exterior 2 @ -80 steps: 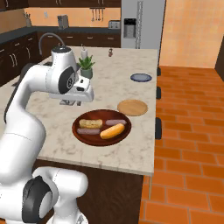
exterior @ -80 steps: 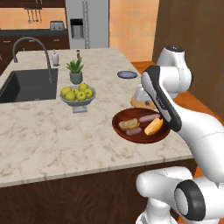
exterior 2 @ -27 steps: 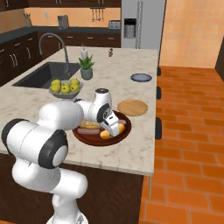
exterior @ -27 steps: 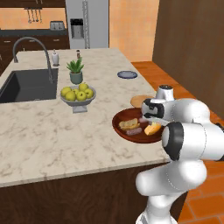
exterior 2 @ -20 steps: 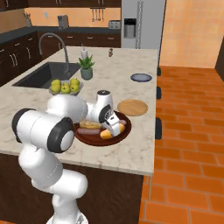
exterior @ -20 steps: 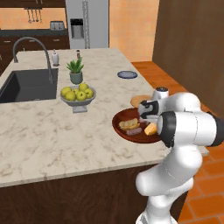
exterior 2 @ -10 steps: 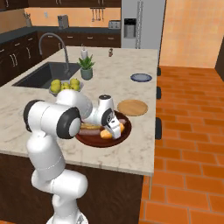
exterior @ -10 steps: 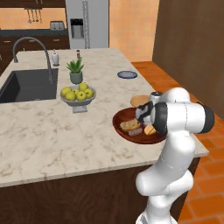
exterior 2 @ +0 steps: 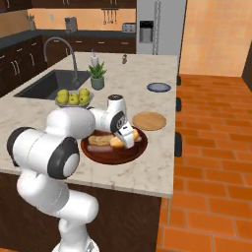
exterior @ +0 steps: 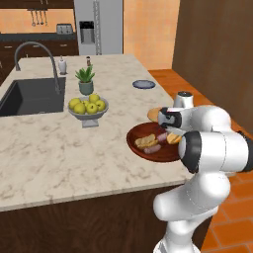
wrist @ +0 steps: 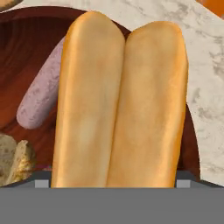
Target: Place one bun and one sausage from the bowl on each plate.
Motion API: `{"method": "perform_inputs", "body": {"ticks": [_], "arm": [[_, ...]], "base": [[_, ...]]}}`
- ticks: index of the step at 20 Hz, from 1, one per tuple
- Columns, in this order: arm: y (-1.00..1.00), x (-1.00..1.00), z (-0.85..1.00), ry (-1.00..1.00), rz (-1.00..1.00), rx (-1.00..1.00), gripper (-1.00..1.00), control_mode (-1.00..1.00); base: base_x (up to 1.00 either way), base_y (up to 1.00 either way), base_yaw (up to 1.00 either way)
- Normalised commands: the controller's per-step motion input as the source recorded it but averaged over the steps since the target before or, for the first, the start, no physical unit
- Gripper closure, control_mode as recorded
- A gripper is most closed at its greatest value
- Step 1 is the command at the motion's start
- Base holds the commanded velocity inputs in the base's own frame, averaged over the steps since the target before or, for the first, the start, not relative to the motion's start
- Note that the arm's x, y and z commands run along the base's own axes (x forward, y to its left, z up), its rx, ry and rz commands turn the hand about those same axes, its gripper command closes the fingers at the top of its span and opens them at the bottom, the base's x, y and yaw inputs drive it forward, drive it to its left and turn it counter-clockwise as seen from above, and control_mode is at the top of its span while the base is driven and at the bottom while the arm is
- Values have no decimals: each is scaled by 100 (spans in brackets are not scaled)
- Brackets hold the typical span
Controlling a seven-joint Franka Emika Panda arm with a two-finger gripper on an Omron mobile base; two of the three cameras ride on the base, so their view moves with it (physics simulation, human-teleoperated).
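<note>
With its jaws closed on the orange bun (wrist: 120, 105) just above the wooden bowl (exterior: 141, 149), the gripper (exterior 2: 126, 138) should keep hold and carry the bun to a plate, missing the sausage (wrist: 41, 98) at nine o'clock.

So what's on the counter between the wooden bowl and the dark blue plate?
The tan-orange plate sits between wooden bowl and dark blue plate; right base view shows it best.

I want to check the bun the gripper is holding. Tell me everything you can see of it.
The bun is golden-orange, smooth and split lengthwise into two rounded halves pressed together, paler along their crowns. It is held a little above the dark wooden bowl, with a pinkish sausage alongside it. The gripper is right over it, jaws closed on its sides.
</note>
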Motion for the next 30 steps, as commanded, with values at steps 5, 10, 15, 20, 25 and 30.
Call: {"method": "perform_inputs", "body": {"ticks": [5, 10, 15, 20, 25, 30], "arm": [[19, -63, 100, 32, 0, 2, 100, -100], [34, -79, 100, 41, 0, 4, 100, -100], [29, -58, 77, 31, 0, 4, 100, 100], [0, 0, 0, 0, 0, 0, 100, 100], [0, 0, 0, 0, 0, 0, 100, 100], [0, 0, 0, 0, 0, 0, 100, 100]], "base": [[0, 0, 0], [0, 0, 0], [-20, 0, 0], [-97, -52, 3], [-22, -98, 42], [0, -86, 53]]}}
